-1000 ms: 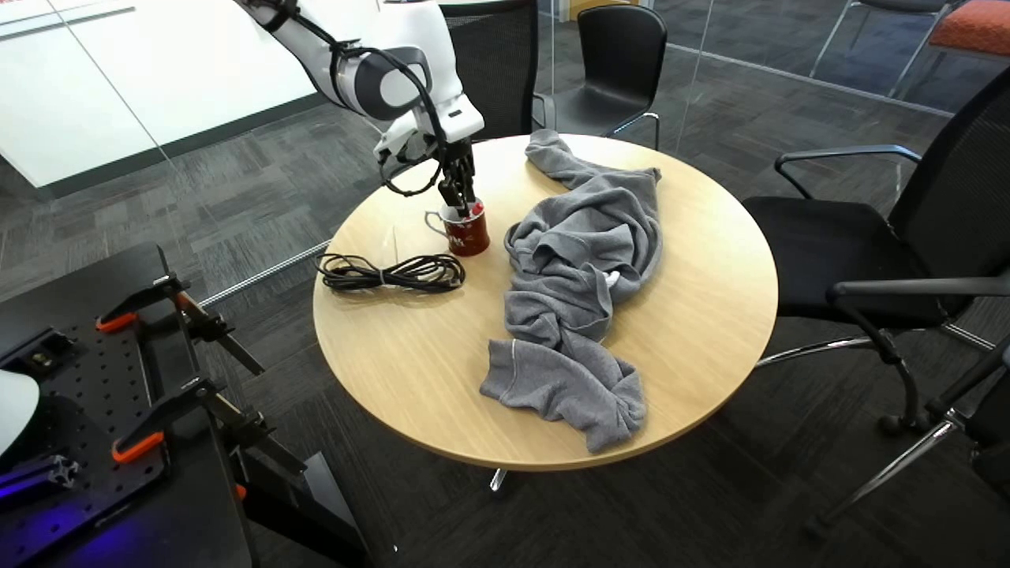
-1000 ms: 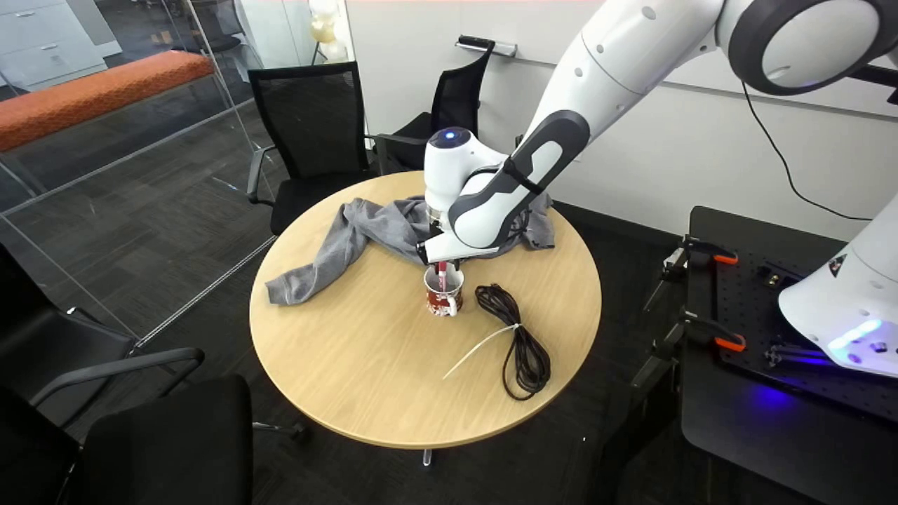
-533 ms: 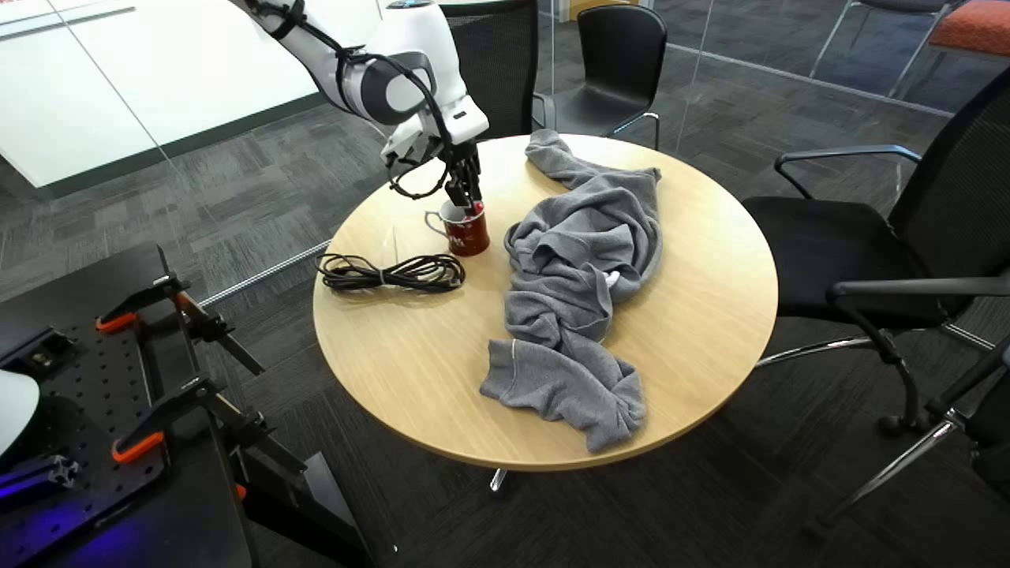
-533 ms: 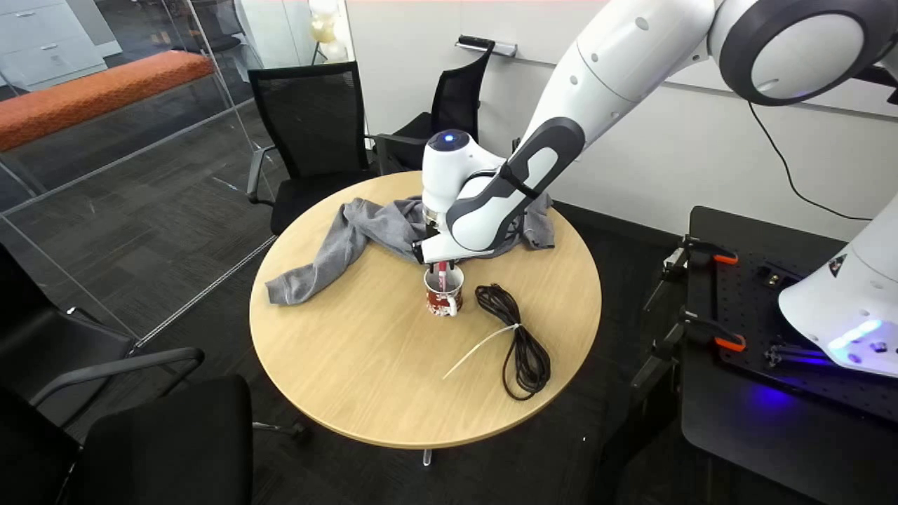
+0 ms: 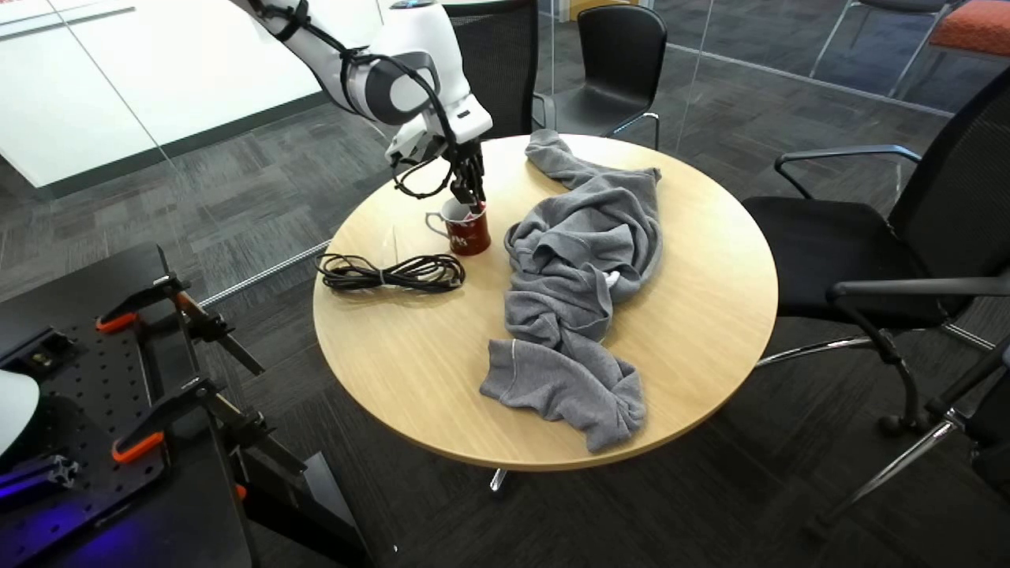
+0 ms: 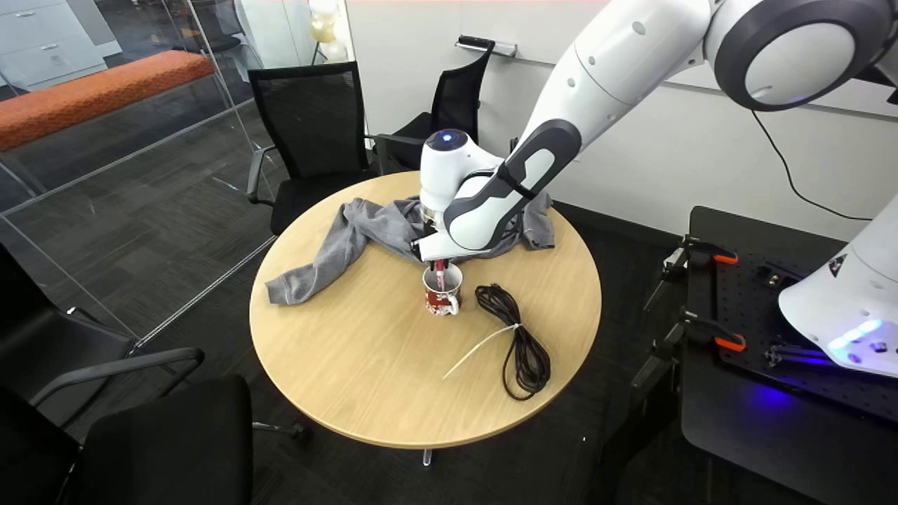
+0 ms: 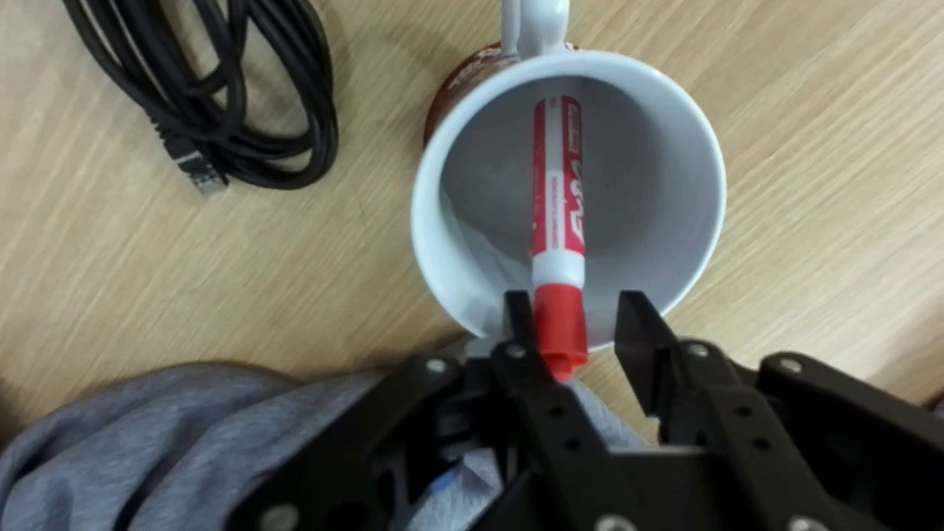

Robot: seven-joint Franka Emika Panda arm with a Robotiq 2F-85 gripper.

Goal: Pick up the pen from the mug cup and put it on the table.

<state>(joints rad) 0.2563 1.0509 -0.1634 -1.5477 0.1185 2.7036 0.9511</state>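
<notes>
Marker pen [image 7: 558,184], red and white, red-capped: standing tilted inside the mug cup [image 7: 425,195], cap end uppermost. Mug cup, dark red with a white pattern outside, white within: upright on the light wood-coloured round table [image 6: 351,358], its white handle [image 6: 454,304] toward the near right in an exterior view. Gripper [image 7: 575,310], black, two-fingered: pointing down at the mug's mouth, fingers [image 7: 641,332] parted to a moderate width, the pen's cap between them; the cap lies against or just beside the finger at left in the wrist view (contact cannot be told), a plain gap separating it from the finger at right. Robot arm [image 6: 617,70], white with dark grey bands: reaching in from the right in an exterior view. Black cable [image 6: 530,351], coiled, bound with a white tie [image 6: 477,348]: to the near right of the mug in an exterior view; its metal-ended plug [image 7: 199,169] shows in the wrist view. Grey cloth [image 5: 584,260], rumpled: right of the mug in an exterior view, running from the far part of the table to the near part. Black worktop [image 5: 79,276], fitted with two orange-padded clamps [image 5: 162,418]: left of the table in an exterior view. Black chairs [image 5: 821,252], several: about the table in both exterior views.
</notes>
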